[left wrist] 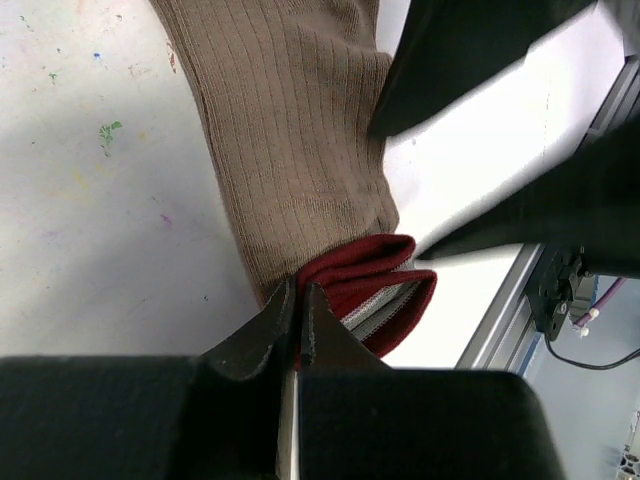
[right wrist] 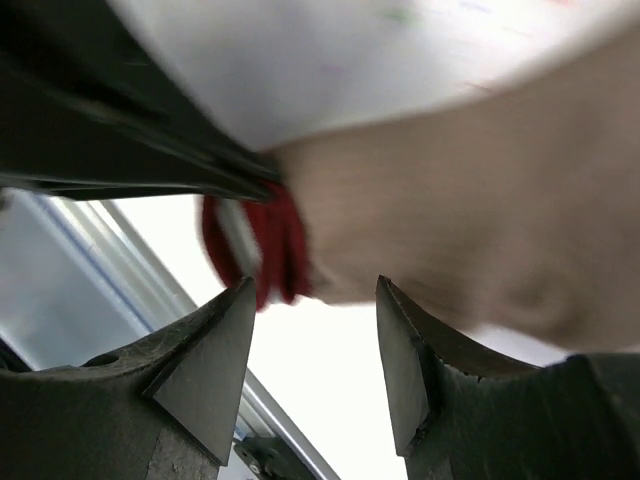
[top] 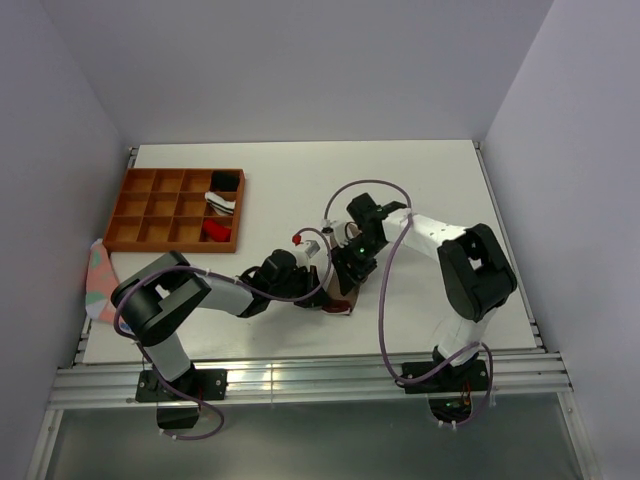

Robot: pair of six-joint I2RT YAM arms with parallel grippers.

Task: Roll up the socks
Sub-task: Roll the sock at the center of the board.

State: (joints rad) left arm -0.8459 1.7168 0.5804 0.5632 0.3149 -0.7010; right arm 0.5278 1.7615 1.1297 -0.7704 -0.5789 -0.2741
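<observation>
The tan-brown sock (left wrist: pixel 290 130) is soft knitted cloth, finely ribbed and matt; its cuff (left wrist: pixel 365 275) is a denser maroon knit. The counter (left wrist: pixel 90 200) looks smooth, matt white — flecked with small paint-like marks. The left claw (left wrist: pixel 297 308) and right claw (right wrist: pixel 315 345) are dull black plastic. The rail (top: pixel 300 375) along the counter's near edge is pale, satin metal.

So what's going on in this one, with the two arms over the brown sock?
Both arms are working on the tan-brown sock, which lies flat on the table. The left gripper is shut at the sock's maroon cuff, apparently pinching the fabric there. The right gripper hangs open just above the same end, holding nothing. No roll has formed yet. A wooden compartment tray at the far left holds a few bundles.
</observation>
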